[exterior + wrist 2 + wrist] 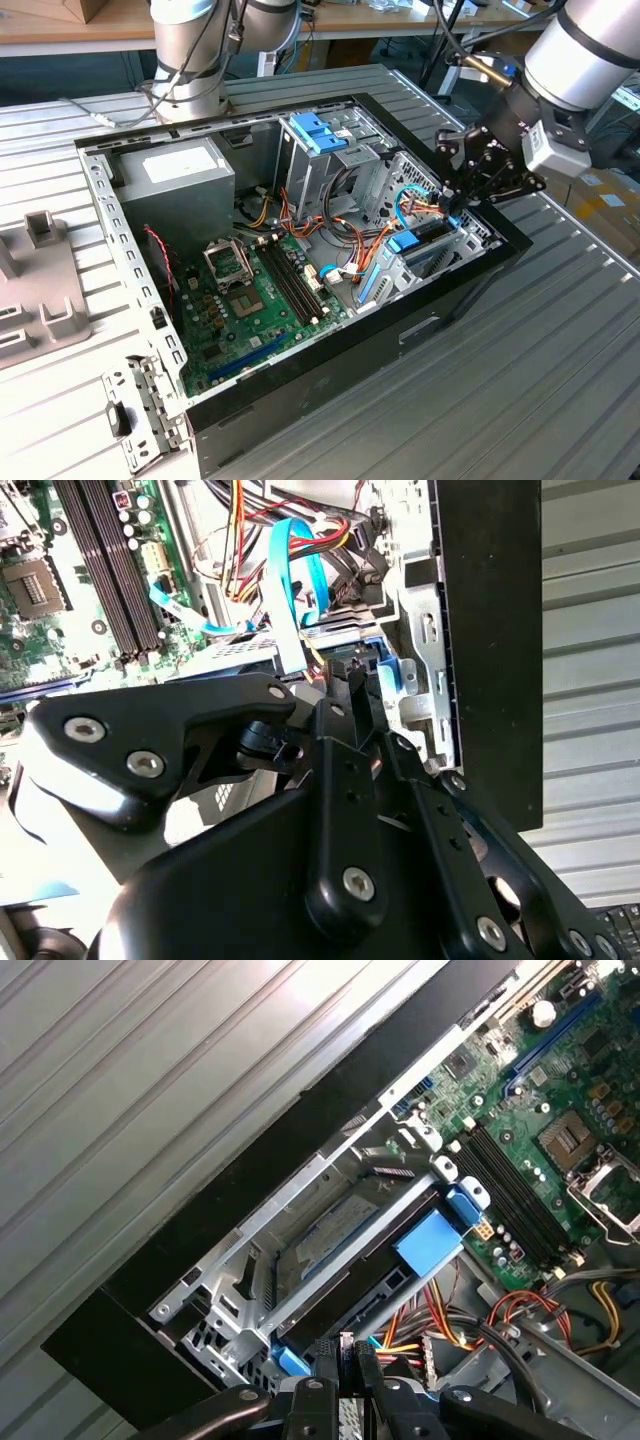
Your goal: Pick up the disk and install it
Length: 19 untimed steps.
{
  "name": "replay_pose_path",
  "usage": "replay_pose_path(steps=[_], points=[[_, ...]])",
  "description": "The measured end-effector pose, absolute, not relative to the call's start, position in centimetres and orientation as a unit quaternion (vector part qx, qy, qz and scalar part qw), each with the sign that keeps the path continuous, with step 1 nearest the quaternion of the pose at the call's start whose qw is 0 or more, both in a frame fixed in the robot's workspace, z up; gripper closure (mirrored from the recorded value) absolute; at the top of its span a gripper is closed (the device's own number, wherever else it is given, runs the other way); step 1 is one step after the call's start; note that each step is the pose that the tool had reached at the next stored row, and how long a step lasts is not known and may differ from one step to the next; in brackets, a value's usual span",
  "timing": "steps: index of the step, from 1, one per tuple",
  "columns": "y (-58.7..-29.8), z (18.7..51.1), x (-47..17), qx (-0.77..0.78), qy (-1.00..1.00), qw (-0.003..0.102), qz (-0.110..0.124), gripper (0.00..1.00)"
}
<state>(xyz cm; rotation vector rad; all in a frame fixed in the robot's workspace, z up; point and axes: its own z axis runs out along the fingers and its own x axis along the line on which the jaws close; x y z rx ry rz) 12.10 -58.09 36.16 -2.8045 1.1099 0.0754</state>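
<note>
Where the metal drive bay (440, 255) sat in the corner of the open computer case (300, 380) toward the exterior view's right, the disk (425, 237) lay inside it, dark and flat, with blue rails and a blue end tab (430, 1243) facing the motherboard (250, 300). In the first wrist view the disk (370, 1285) sat between the bay's silver walls, level with them. The gripper (452, 200) was right above the disk's outer end, its black fingers (345, 1355) drawn narrow at that edge; whether they gripped the rail or merely touched it could not be told. A thin blue cable (290, 590) looped just beside the fingertips in the second wrist view. Orange and yellow wires (350, 245) ran between bay and motherboard. A tall cage with a lighter blue latch (318, 132) stood behind, and the case rested on a ribbed grey table (520, 380).
</note>
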Motion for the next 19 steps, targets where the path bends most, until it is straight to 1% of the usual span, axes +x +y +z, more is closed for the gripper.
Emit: replay_pose_path(steps=[19], points=[[-58.07, 35.99, 11.55, -0.878, 0.473, 0.065, 0.017, 0.81]])
